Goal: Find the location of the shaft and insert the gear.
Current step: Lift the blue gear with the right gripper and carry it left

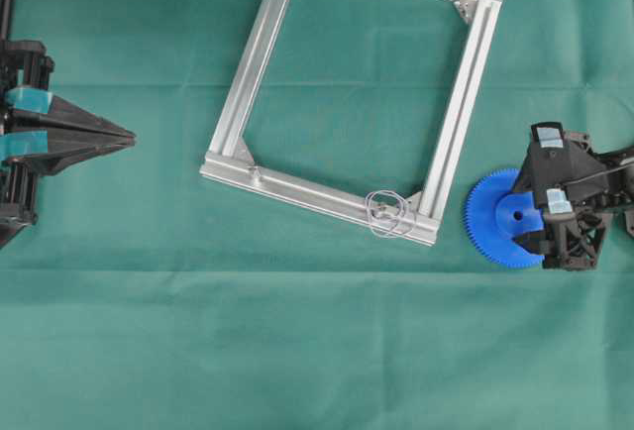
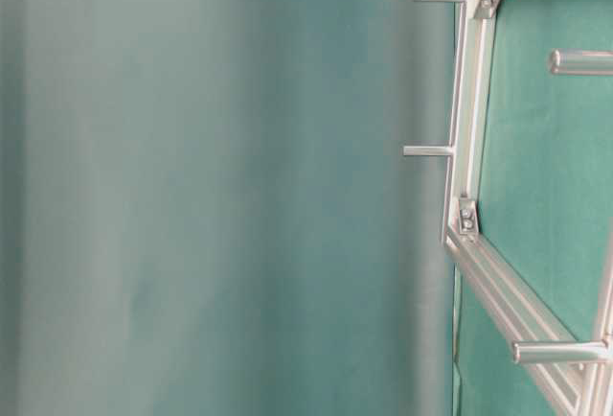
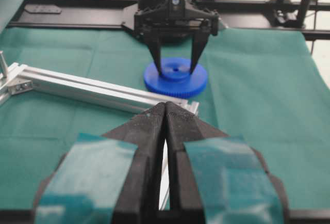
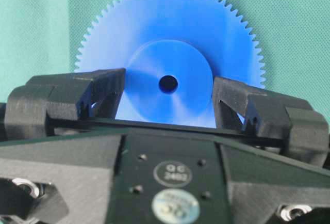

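While the gear [image 1: 500, 220] lies flat on the green cloth just beside the aluminium frame [image 1: 260, 53], its raised hub is bracketed by the jaws of the right gripper [image 4: 167, 87], which stand open around the hub. The left gripper [image 3: 165, 111] is held aside with jaws together. The shaft [image 1: 388, 209], ringed by wire loops, stands at the frame's near corner. The hub should be gripped squarely, and the centre hole kept level above the pin before lowering.
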### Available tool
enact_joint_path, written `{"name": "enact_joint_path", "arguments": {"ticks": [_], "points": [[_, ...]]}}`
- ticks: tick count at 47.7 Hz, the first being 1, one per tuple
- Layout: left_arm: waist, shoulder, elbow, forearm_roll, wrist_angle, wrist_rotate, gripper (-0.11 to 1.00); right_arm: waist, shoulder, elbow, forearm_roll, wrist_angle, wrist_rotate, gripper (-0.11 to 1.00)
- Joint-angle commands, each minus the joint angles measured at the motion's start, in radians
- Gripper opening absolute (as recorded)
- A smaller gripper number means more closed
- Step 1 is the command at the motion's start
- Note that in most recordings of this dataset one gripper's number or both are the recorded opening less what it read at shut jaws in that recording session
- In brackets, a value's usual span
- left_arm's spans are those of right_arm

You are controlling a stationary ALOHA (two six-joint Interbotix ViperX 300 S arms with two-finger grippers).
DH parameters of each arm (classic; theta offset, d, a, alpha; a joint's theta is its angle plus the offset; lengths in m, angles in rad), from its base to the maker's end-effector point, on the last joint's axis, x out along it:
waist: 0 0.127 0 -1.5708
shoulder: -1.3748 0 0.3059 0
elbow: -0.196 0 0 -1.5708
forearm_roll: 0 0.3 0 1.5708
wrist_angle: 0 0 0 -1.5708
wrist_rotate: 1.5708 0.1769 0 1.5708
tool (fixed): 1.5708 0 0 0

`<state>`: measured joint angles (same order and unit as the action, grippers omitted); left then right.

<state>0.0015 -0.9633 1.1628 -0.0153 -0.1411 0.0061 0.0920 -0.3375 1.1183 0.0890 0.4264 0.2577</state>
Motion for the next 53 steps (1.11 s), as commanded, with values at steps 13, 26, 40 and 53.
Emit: {"name": "enact_joint_path", "arguments": {"ticks": [13,26,40,53], "points": [[0.002,0.011,-0.020,0.000,-0.003,0.000,0.01,-0.002,-0.044,-0.067,-0.003,0.118,0.031,0.68],[0.002,0.011,-0.020,0.000,-0.003,-0.002,0.01,-0.002,-0.140,-0.149,-0.011,0.222,0.032,0.68],[0.002,0.011,-0.018,-0.002,0.011,-0.003,0.01,0.000,-0.187,-0.215,-0.028,0.296,0.063,0.68],[0.002,0.011,-0.018,-0.003,0.015,-0.006,0.01,-0.002,-0.184,-0.244,-0.084,0.327,0.138,0.68]]}}
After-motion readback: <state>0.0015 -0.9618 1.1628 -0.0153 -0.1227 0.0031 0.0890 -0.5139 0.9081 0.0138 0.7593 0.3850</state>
